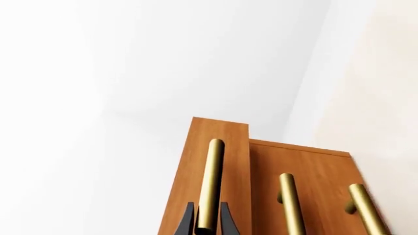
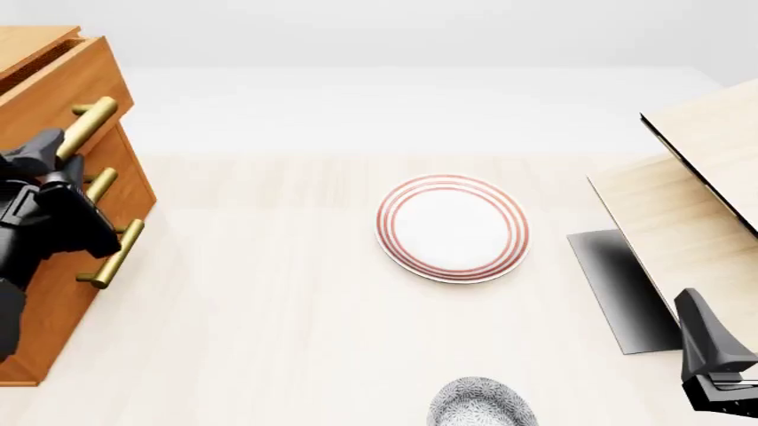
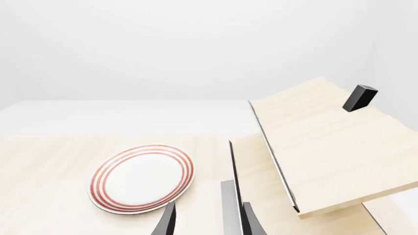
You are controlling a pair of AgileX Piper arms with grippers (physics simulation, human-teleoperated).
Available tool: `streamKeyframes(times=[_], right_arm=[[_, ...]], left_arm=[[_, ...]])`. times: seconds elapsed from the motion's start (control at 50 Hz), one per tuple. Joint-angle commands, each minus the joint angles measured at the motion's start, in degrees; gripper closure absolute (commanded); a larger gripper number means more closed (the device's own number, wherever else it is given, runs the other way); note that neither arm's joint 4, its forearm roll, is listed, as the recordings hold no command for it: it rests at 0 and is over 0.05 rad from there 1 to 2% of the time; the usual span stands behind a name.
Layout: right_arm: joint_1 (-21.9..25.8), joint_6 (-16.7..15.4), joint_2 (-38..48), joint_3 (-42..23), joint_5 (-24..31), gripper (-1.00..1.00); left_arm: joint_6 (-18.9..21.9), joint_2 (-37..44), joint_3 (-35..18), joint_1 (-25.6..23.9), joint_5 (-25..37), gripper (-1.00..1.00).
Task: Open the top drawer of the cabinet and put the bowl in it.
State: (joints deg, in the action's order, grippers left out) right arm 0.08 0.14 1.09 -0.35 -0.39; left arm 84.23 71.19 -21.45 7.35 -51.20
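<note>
two end effectors show: the left end effector (image 1: pixel 207 226) grips the top drawer (image 2: pixel 53 75)'s handle (image 1: pixel 210 183), slightly pulled from the cabinet (image 2: pixel 59 293) at frame left. the right end effector (image 3: pixel 207 220) idles open. next, pull further; the bowl (image 2: pixel 480 404) waits bottom centre on the tabletop (image 2: pixel 261 302).

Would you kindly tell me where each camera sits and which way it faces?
Front view: fixed above the arms' side, looking down at the table; both arms show.
Left wrist view: behind the left gripper, facing the cabinet; fingers straddle the top drawer handle.
Right wrist view: behind the right gripper, facing the plate.
Front and right wrist share the plate; front and left wrist, the cabinet.
</note>
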Motion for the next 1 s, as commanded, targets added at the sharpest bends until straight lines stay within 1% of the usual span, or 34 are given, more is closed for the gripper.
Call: streamKeyframes(times=[0.02, 0.22, 0.38, 0.66, 0.78, 0.88, 1.0], right_arm=[[0.0, 0.0, -0.1, 0.0, 0.0, -1.0], [0.0, 0.0, -0.1, 0.0, 0.0, -1.0], [0.0, 0.0, -0.1, 0.0, 0.0, -1.0], [0.0, 0.0, -0.1, 0.0, 0.0, -1.0], [0.0, 0.0, -0.1, 0.0, 0.0, -1.0], [0.0, 0.0, -0.1, 0.0, 0.0, -1.0], [0.0, 0.0, -0.1, 0.0, 0.0, -1.0]], left_arm=[[0.9, 1.1, -2.2, -4.8, 4.0, 1.0], [2.1, 1.1, -2.6, -7.3, 4.2, 1.0], [3.1, 0.5, -1.7, -8.5, 3.4, 1.0], [3.1, 0.5, -1.1, -10.5, 2.7, 1.0], [2.8, -0.1, -0.2, -11.2, 2.5, 1.0], [3.4, 0.1, 0.9, -11.7, 1.1, 1.0], [3.6, -1.0, 1.9, -12.0, 1.3, 1.0]])
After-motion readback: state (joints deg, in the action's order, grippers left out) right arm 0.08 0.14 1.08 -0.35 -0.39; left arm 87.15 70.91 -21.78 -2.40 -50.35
